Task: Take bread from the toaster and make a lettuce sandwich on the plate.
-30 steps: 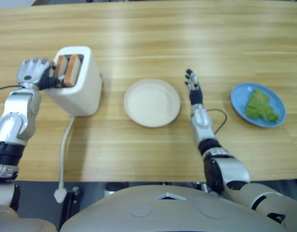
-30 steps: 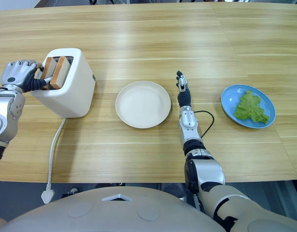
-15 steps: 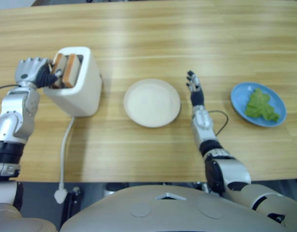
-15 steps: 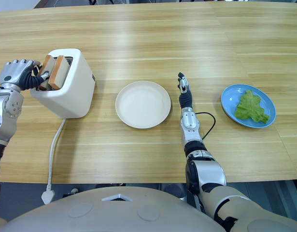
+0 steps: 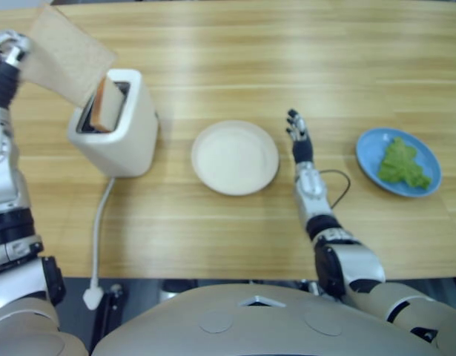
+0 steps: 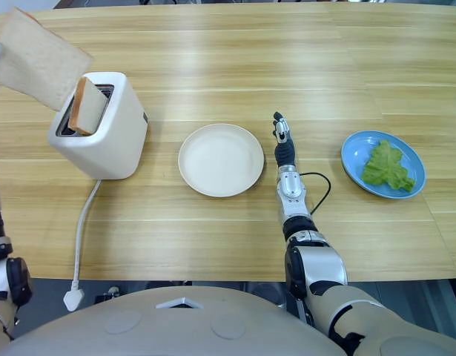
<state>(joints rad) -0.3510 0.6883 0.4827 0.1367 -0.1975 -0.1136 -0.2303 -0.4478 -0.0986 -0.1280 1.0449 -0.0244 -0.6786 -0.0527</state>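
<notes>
Wooden table (image 6: 213, 44), light grain, running the full width of the scene.

Nearest item: one white power cord (image 6: 83, 215), trailing from the toaster over the near edge, with its plug (image 6: 72, 300) hanging free.

Right hand (image 6: 282, 135): is raised above the table, fingers straight and together, holding nothing. It sits just beside the cream plate's right rim, between that plate and the blue one.

Cream plate (image 6: 220, 160): round, bare, at the table's middle.

Blue plate (image 6: 349, 162): to the right, well apart from the cream one, carrying one leaf of lettuce (image 6: 387, 167).

Toaster (image 6: 109, 144): white, left of the cream plate, with one slice of bread (image 6: 85, 107) standing in its slot, its top poking out.

Raised slice (image 6: 38, 55): clear of the toaster, up and to the left of the slot. Its broad face is turned toward the camera, with the lower corner pointing down at the toaster.

Left hand (image 5: 7, 50): at the far left, fingers clamped on the raised slice's left edge.

Key relation: the cream plate lies to the right of and nearer than the raised slice, with the toaster between them. The right hand is closer to the plate, but the left carries the bread.

Count: two slices, two plates, one toaster, one lettuce leaf, one cord.
</notes>
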